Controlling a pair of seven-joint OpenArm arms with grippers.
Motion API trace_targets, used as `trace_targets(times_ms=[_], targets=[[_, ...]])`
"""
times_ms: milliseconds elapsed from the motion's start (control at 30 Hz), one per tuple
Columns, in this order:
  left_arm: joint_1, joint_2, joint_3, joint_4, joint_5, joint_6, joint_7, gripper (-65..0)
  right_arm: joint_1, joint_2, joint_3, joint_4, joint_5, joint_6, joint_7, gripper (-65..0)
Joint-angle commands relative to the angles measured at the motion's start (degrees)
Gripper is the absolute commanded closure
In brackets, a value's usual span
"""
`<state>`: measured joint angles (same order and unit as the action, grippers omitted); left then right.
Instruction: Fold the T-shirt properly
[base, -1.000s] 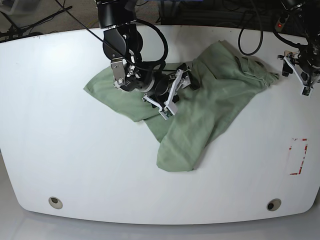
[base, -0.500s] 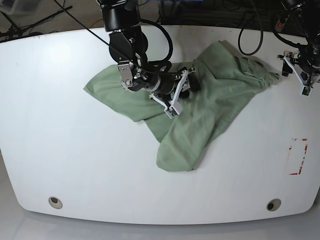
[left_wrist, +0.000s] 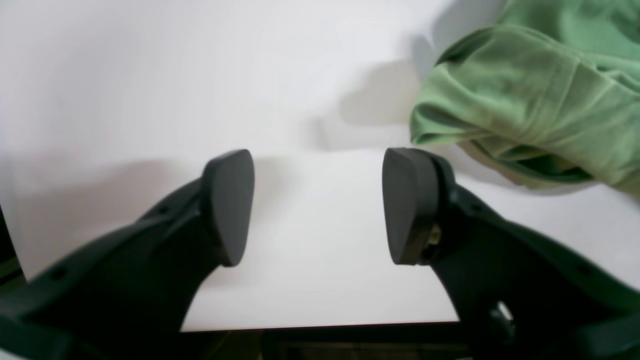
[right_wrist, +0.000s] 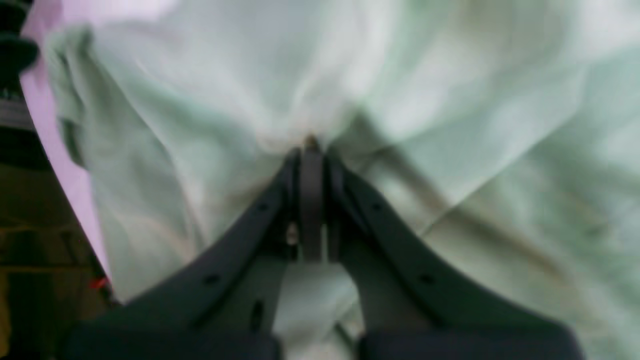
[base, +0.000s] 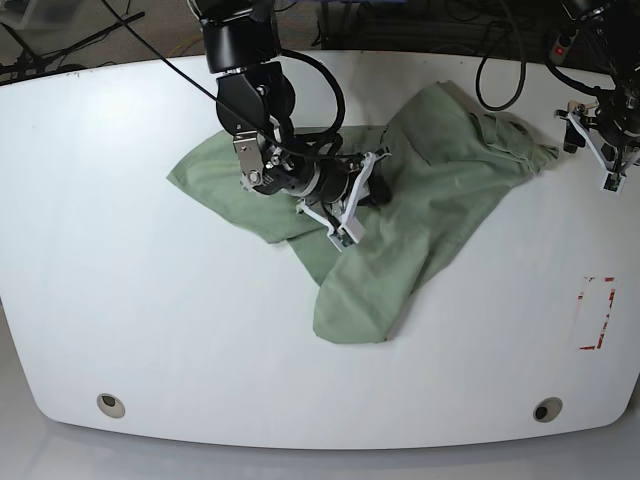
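Observation:
The pale green T-shirt (base: 440, 190) lies crumpled across the middle of the white table (base: 150, 300), one flap spread to the left and a long fold hanging toward the front. My right gripper (base: 345, 230) hovers over the shirt's middle. In the right wrist view the right gripper (right_wrist: 311, 150) has its jaws pressed together, with T-shirt (right_wrist: 210, 100) cloth below their tips. My left gripper (base: 605, 150) hovers at the table's far right, beside the shirt's right corner. The left wrist view shows the left gripper (left_wrist: 317, 200) open and empty over bare table, the T-shirt (left_wrist: 540, 100) hem just up and right of it.
A red-outlined rectangle (base: 597, 312) is marked on the table's right side. Two round holes (base: 111, 404) (base: 546, 409) sit near the front edge. Black cables (base: 500, 70) hang over the back edge.
The right gripper's jaws went from wide open to shut above the shirt's cloth, and the arm shifted slightly over the garment. The left arm has not moved.

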<state>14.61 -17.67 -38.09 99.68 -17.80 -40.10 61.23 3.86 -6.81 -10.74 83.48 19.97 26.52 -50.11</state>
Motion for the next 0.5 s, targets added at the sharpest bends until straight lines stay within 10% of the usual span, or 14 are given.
trace_targets(times_ms=[0, 467], targets=[[-0.2, -1.1, -0.4, 0.8, -0.3, 0.1, -0.6, -36.7, 1.2, -0.2, 0.0, 4.6, 1.4, 0.2, 1.4, 0.0], [0.3, -1.1, -0.5, 1.2, -0.2, 0.1, -0.6, -36.7, 19.3, -1.5, -15.9, 4.6, 2.1, 0.9, 6.4, 0.0]])
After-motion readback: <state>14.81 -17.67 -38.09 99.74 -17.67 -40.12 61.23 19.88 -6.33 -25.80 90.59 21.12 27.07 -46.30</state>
